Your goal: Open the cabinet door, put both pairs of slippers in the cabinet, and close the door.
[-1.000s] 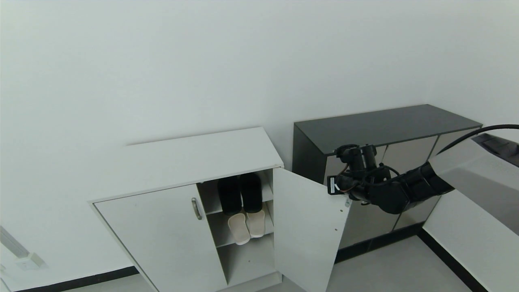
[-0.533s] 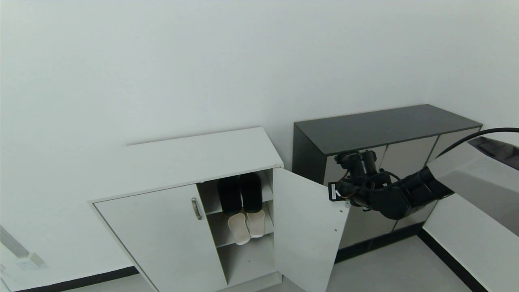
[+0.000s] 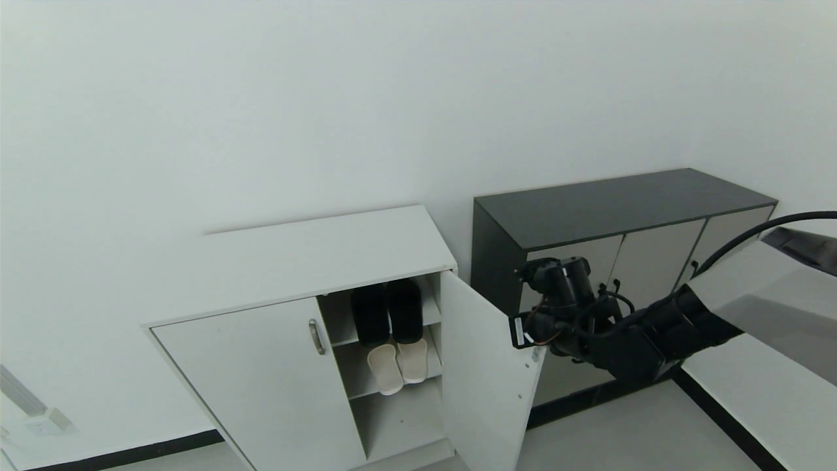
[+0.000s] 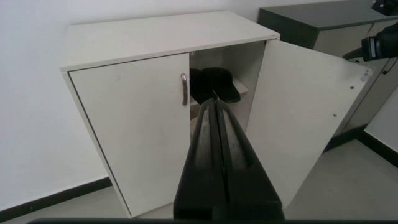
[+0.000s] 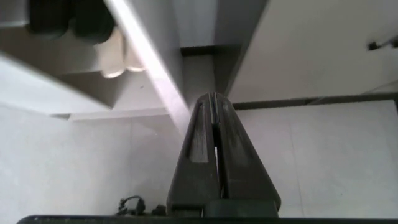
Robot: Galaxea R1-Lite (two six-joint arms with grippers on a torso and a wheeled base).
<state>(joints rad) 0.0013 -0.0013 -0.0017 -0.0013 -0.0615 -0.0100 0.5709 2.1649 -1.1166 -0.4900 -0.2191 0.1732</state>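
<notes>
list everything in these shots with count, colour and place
cabinet: 1, white, against the wall
open door: 1, white, cabinet's right side, swung partly out
shut door: 1, white, cabinet's left side
handle: 1, silver, on the shut door's inner edge
black slippers: 1 pair, top shelf
cream slippers: 1 pair, shelf below the black pair
dark cabinet: 1, black top, grey doors, right of the white one
floor: light grey
right hand: 1, black, shut, at the open door's free edge
left hand: 1, black, shut, facing the cabinet front, apart from it
</notes>
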